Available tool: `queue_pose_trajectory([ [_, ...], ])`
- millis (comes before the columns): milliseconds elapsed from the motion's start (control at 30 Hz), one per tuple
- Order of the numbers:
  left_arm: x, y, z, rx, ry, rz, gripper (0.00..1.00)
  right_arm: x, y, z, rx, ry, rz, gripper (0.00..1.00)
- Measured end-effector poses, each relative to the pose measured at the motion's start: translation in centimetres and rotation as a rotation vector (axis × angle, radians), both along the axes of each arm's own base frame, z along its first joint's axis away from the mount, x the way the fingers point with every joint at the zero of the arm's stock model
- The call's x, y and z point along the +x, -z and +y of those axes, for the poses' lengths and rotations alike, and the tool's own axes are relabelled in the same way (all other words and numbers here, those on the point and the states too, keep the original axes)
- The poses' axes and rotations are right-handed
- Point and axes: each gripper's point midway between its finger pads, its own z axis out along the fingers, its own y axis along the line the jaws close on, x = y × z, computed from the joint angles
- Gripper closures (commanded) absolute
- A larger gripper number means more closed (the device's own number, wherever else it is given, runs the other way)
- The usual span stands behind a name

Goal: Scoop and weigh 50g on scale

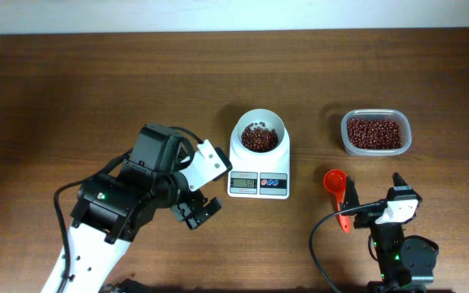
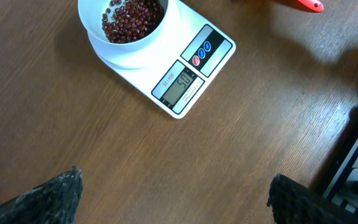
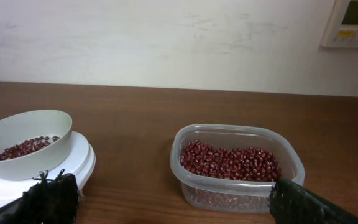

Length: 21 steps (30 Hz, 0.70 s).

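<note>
The white scale [image 1: 259, 165] stands mid-table, its round bowl [image 1: 260, 115] holding a heap of red-brown beans [image 1: 259, 138]. In the left wrist view the scale [image 2: 213, 59] shows digits on its grey display, and the beans [image 2: 132, 18] fill the bowl's bottom. My left gripper [image 1: 195, 210] hovers open just left of the scale's front, with only bare wood between its fingertips [image 2: 55, 196]. My right gripper [image 1: 375, 189] is open near the front right, empty, facing the bowl [image 3: 27, 127] and a bean tub. A red scoop [image 1: 338, 191] lies on the table at its left finger.
A clear plastic tub [image 1: 344, 134] of the same beans sits back right of the scale; in the right wrist view the tub [image 3: 185, 140] is straight ahead. The pale wall runs behind the table's far edge.
</note>
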Motion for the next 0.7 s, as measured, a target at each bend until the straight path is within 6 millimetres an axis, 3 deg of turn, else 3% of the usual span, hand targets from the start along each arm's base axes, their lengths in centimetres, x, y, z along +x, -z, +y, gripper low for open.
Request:
queue_pose_trajectory([
  [700,-0.13,-0.34,0.07,-0.005,0.000,-0.013,0.01,0.00,0.00,0.00,0.000,0.000,0.000,0.01],
])
